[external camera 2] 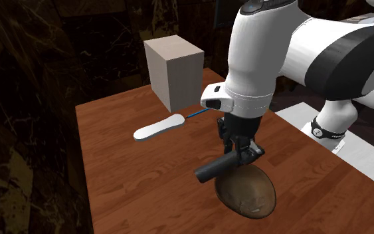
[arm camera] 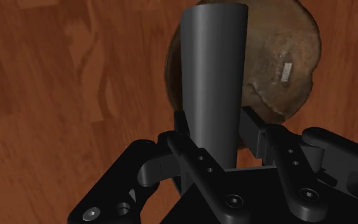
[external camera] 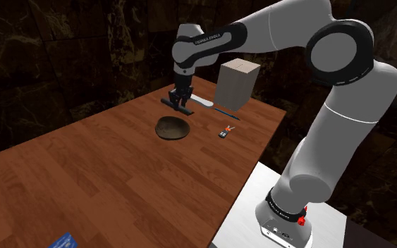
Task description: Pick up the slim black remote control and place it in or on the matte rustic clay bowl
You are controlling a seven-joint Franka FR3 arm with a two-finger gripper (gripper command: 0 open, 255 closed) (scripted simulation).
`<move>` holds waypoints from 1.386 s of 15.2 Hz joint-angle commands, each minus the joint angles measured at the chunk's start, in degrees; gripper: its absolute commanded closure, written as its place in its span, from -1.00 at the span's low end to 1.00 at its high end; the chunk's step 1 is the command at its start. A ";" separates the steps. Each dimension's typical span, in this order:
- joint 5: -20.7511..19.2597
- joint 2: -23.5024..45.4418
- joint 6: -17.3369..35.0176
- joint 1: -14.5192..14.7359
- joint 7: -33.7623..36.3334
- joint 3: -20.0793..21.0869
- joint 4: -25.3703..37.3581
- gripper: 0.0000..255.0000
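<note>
One slim black remote control (external camera: pixel 176 107), shoulder view: clamped in the all-black two-finger gripper (external camera: pixel 182 101) above a brown rough clay bowl (external camera: pixel 173 129) on a wooden table (external camera: pixel 84 176). Second exterior view: remote lies crosswise over the bowl's rim, not touching it. Wrist view: fingers (arm camera: pixel 257 132) clasp the remote, bowl beneath.

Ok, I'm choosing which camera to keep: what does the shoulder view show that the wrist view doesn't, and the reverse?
Shoulder view adds the pale box, a flat white object beside it, a small gadget on the table, a blue item at the table's near corner, and the stand. Wrist view adds the fingers clasping the remote on both sides, and a small pale mark inside the bowl. Both share the gripper holding the remote above the bowl over the wooden table.
</note>
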 commanded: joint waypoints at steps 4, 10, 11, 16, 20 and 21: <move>-0.39 -5.60 2.47 3.02 6.05 2.95 -7.49 1.00; 0.01 -3.70 6.98 3.04 5.52 2.98 -10.13 1.00; 0.09 -3.34 7.74 3.05 5.43 2.99 -10.53 1.00; 0.46 -1.64 11.03 3.07 4.98 3.01 -12.15 1.00; 0.46 -1.62 11.03 3.08 4.98 3.01 -12.13 1.00; 0.46 -1.62 11.03 3.08 4.98 3.01 -12.14 1.00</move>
